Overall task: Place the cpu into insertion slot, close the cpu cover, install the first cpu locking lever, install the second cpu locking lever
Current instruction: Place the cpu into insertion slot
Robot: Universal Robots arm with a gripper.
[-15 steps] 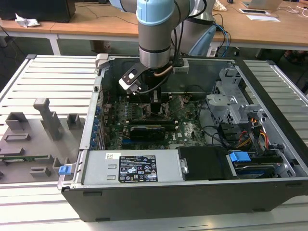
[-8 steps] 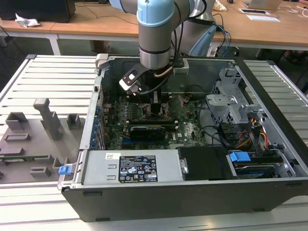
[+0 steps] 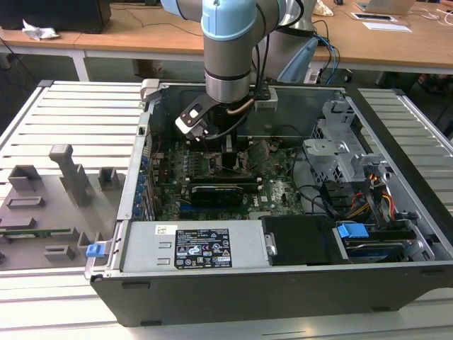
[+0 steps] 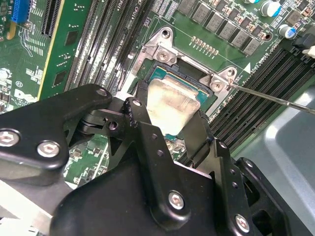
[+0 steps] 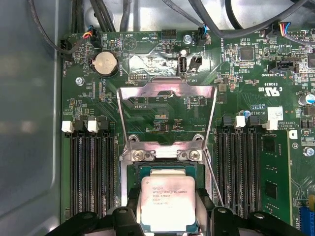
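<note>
My gripper reaches down into the open computer case and is shut on the cpu. The chip is a square with a dull silver top, and one black finger presses each of two opposite edges. It sits level in or just over the insertion slot, whose dark rim shows around it. In the second wrist view the cpu lies between the fingers inside the metal socket frame. The cpu cover stands swung open beyond the socket. A thin wire locking lever stands raised beside it.
Long memory slots flank the socket on both sides. A coin battery and cables lie past the cover. A black card, the power supply and a drive cage fill the case. Grey fixtures stand at the exterior view's left.
</note>
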